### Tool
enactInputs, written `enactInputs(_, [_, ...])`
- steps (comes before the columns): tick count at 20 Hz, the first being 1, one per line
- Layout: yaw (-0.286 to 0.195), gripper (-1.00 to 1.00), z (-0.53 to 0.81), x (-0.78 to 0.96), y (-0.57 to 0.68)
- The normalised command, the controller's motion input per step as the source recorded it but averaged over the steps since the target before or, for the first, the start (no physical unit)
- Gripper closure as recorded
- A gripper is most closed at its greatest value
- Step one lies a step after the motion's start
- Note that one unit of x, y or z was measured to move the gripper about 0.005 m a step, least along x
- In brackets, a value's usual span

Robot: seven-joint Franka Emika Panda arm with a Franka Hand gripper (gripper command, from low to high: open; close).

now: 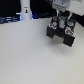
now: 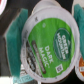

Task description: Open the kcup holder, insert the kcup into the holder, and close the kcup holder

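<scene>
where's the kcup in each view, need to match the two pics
Exterior view: the kcup is a small green-topped speck near the upper part of the exterior view's right, under the arm, above the kcup holder; too small to tell more.
Wrist view: the kcup fills most of the picture, its green lid facing the camera, teal gripper fingers at its sides.
Shared landmark: the green lid itself.
</scene>
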Motion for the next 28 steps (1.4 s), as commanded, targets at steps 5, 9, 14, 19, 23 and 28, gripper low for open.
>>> enactInputs(5, [-0.005, 1.00, -0.05, -0.06, 0.01])
enactInputs(9, [-0.006, 1.00, -0.20, 0.10, 0.01])
enactInputs(14, [-0.009, 1.00, -0.03, 0.26, 0.06])
enactInputs(19, [0.007, 1.00, -0.19, 0.05, 0.04])
enactInputs(23, [0.003, 1.00, -0.15, 0.04, 0.07])
enactInputs(28, [0.017, 1.00, -0.17, 0.04, 0.11])
